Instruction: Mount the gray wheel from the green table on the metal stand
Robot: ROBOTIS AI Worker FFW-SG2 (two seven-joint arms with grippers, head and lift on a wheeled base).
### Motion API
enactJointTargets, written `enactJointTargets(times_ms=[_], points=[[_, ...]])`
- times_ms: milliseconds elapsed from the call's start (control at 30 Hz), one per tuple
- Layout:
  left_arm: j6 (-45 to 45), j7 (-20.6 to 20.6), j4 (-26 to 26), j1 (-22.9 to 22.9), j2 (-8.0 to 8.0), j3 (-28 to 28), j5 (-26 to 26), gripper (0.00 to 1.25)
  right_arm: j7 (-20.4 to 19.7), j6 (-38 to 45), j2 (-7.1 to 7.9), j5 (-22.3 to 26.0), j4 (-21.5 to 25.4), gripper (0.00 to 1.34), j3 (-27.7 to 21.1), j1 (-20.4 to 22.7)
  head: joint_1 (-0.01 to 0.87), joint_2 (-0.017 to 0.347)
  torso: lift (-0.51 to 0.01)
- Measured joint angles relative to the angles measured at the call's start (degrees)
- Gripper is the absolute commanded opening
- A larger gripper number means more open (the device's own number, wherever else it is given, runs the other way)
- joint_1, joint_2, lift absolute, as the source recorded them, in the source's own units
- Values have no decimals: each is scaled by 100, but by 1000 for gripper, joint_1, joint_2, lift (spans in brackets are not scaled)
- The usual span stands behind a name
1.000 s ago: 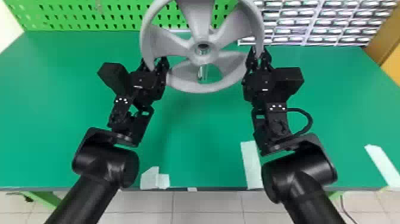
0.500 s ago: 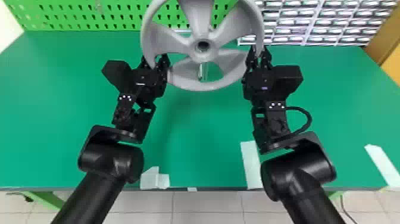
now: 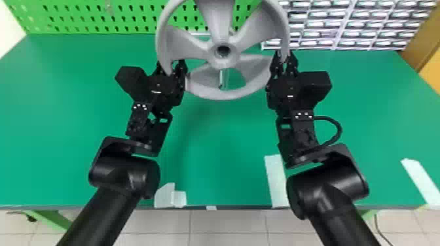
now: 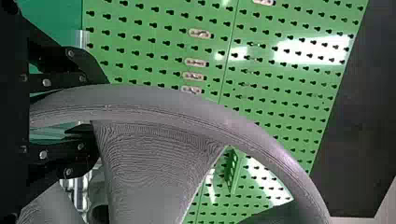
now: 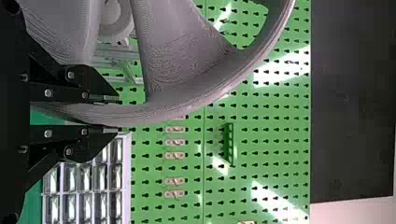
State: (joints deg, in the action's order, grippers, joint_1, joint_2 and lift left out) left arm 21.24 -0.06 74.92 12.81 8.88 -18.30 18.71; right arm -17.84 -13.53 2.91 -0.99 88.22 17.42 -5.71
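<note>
- Change: the left gripper [image 3: 171, 63] has shifted slightly inward and its fingers have stayed as they were, while the gray wheel [image 3: 217, 19] has barely moved.
- Grip: left fingers closed on the rim; right gripper [image 3: 284, 55] clamped on the opposite rim.
- Meaning: this suggests both grippers keep holding the wheel near the mount; the wheel could tilt if its hub is unsupported.
- Position: the wheel is upright above the green table [image 3: 216, 147], before the metal stand; seating cannot be told.
- Views: the right wrist view shows the stand's bars [image 5: 114, 52] behind the spokes; the head view shows the hub's dark bore [image 3: 223, 50].
</note>
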Motion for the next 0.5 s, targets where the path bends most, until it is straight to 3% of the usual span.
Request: enactJointTargets(times_ms=[500], points=[[78,25,-86,9,-40,-33,-18,365,-1,51,20,2,-16,250,7,-30,867,52,-100]])
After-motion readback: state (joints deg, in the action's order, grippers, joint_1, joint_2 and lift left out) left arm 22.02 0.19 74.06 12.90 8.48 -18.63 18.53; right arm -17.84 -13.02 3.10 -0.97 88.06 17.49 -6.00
